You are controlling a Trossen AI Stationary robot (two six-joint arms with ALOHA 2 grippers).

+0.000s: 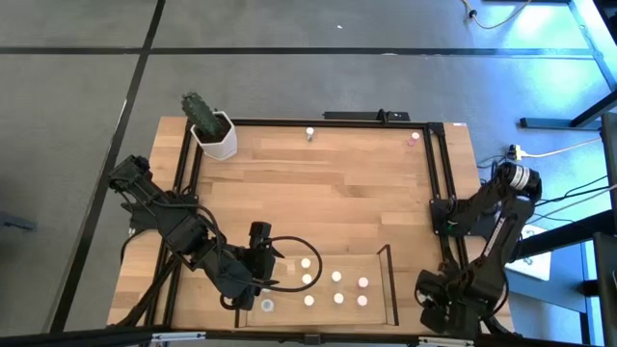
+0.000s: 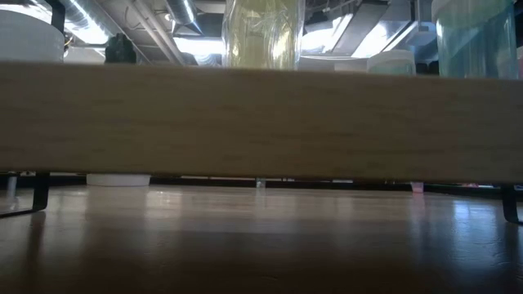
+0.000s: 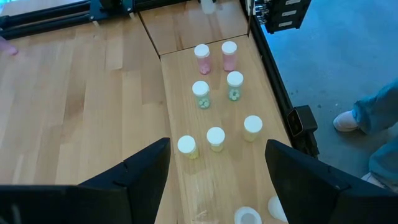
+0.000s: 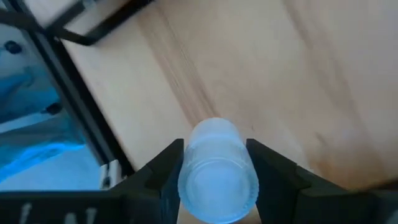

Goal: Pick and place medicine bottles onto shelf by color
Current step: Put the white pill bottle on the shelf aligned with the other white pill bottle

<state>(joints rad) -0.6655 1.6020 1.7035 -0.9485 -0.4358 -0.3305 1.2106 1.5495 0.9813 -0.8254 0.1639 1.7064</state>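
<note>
Matt wooden tabletop (image 1: 318, 193) (black metal frame (image 1: 436, 173)).

cactus pot (image 1: 216, 135): white, with a green cactus in it, at a far corner of the table on the left arm's side
table (image 1: 318, 202): light wood boards, with a black metal frame (image 1: 289, 122) around the top
floor (image 1: 289, 58): grey, with dark lines across it
cable (image 1: 569, 146): pale, lying on the floor past the table on the right arm's side
person (image 3: 373, 118): a leg in blue and a light shoe, standing beside the table
</note>
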